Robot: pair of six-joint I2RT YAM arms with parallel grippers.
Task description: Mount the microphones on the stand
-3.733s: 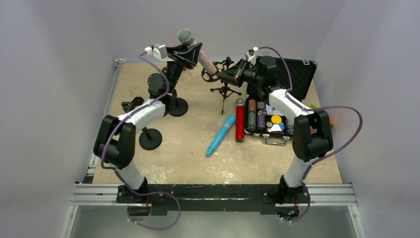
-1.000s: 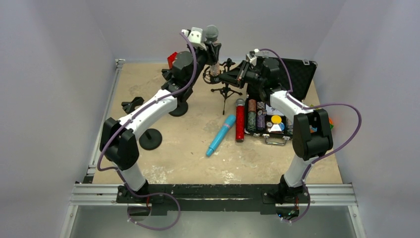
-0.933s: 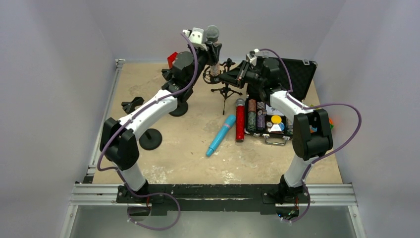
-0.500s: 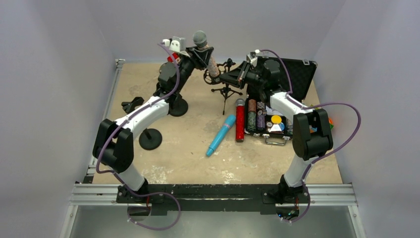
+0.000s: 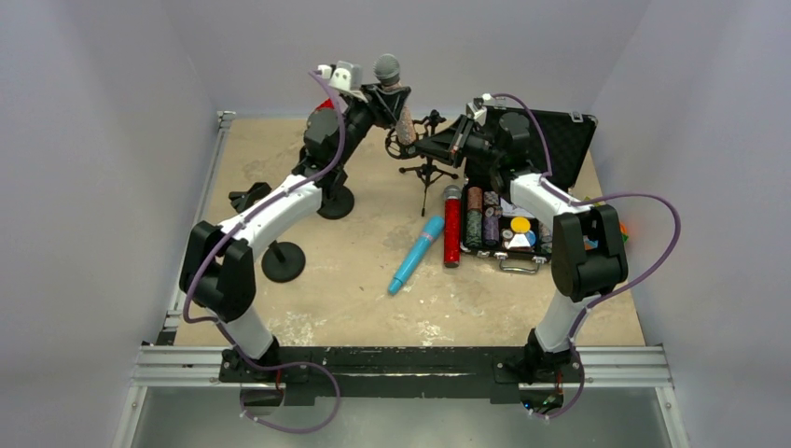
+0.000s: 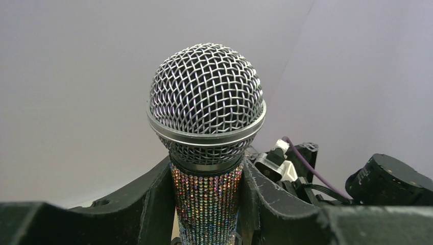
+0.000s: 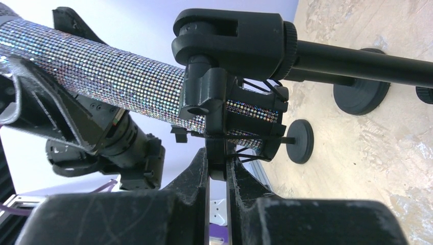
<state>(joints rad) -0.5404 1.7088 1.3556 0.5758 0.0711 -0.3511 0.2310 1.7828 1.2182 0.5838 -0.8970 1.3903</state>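
**Seating the first microphone.** The left gripper (image 6: 207,204), jaws part-open, is clamping the handle of the silver-glitter stick microphone with grey mesh head (image 6: 206,102) at far centre. Its head is standing further right than half a second ago, so its tail is probably settling into the black elastic cradle (image 7: 255,125) of the small black tripod stand (image 5: 426,173). The right gripper (image 7: 217,168), fully closed, is pinching a thin tab beneath the cradle.

- **Microphones:** three are showing. One is held, while the light blue microphone (image 5: 417,254) and the red-glitter microphone (image 5: 452,233) are lying mid-table.
- **Stands:** three are showing, the tripod and two round-base stands (image 5: 283,261) at left.
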